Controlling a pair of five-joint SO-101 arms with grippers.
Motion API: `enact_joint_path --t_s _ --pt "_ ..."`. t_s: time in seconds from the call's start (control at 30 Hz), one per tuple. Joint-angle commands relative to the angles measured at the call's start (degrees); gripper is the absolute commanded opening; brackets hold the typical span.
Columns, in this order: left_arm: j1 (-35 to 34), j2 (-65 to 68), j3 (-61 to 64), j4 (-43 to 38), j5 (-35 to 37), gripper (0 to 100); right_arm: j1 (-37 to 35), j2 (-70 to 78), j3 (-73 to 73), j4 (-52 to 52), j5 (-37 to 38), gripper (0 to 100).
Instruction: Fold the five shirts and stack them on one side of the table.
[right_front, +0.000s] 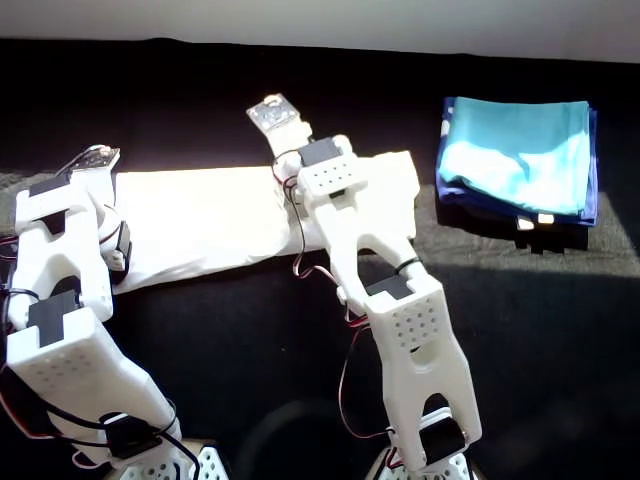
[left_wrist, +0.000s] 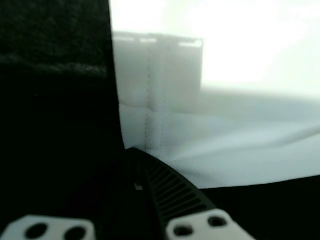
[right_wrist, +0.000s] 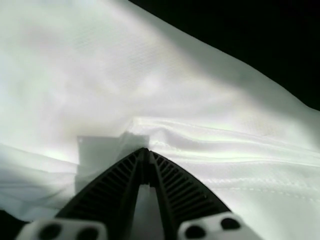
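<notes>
Right gripper jaws pinch white shirt fold | left gripper jaws clamp shirt's edge

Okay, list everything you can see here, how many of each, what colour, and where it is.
white shirt: one, white, lying in a long band across the middle of the table, under both arms.
folded shirts: one stack, turquoise on top with blue and darker layers beneath, far right of the table; number of layers unclear.
table: one, black cover.
left arm: one, white, over the shirt's left end.
right arm: one, white, over the shirt's middle.
left tool: one, black, at the shirt's edge.
right tool: one, black, closed on a fold of the shirt.
</notes>
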Motion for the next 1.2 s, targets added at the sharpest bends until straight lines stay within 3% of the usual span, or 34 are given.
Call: enact_joint_path --t_s 0.0,0.2,0.37,0.67,0.9,1.17 --pt "0.22 0.31 0.22 -1.76 0.26 1 0.66 -1.36 -0.75 -1.27 -0.53 0.5" --pt "0.22 0.31 0.22 -1.76 0.26 1 1.1 -3.47 -13.67 7.43 -0.53 0.5" --pt "0.22 0.31 0.22 -1.76 0.26 1 -2.95 -3.21 -20.53 13.76 -0.53 0.5" --pt "0.22 0.31 0.22 -1.76 0.26 1 -11.65 3.03 -18.95 14.02 -0.62 0.5" --pt "0.22 0.31 0.22 -1.76 0.26 1 -13.58 7.08 -18.77 14.64 -5.89 0.5" --pt "0.22 0.31 0.22 -1.85 0.26 1 -13.67 7.16 -18.95 22.73 -5.89 0.5"
